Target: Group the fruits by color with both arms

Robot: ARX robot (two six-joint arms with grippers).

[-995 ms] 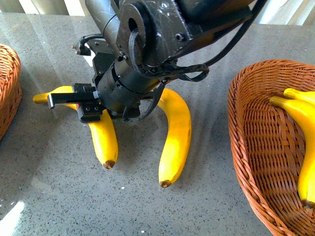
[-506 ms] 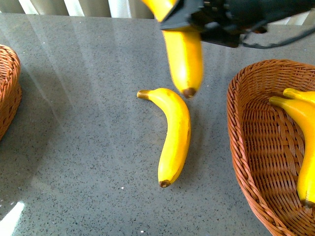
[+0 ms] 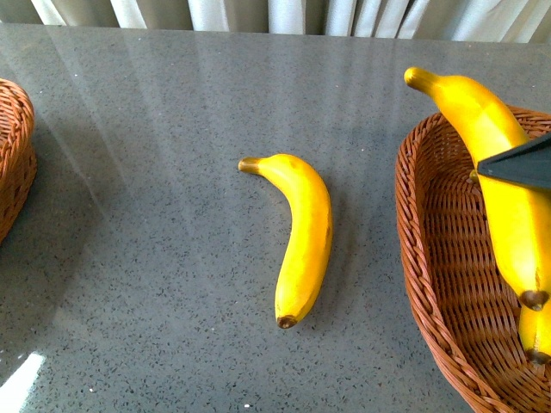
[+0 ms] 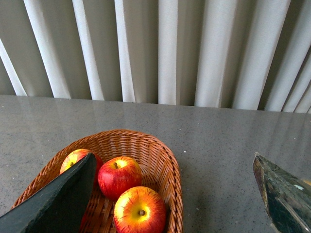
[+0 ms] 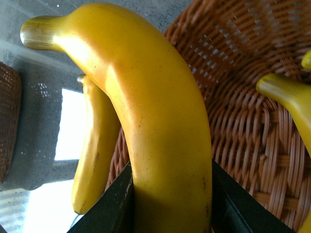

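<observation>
over basket point(image 3: 439, 267), clamped banana point(image 3: 492, 151), loose banana point(image 3: 308, 232) nearby

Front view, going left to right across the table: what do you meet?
Left wicker basket → banana lying on the table → right wicker basket. The gripped banana overlaps that basket, so it is left unplaced.

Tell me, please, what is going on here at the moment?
The right hand is shut on a banana, holding it over the right basket, where two other bananas lie. A fourth banana lies on the table, not yet sorted. The left hand hangs open and empty short of the other basket, which holds three apples.
</observation>
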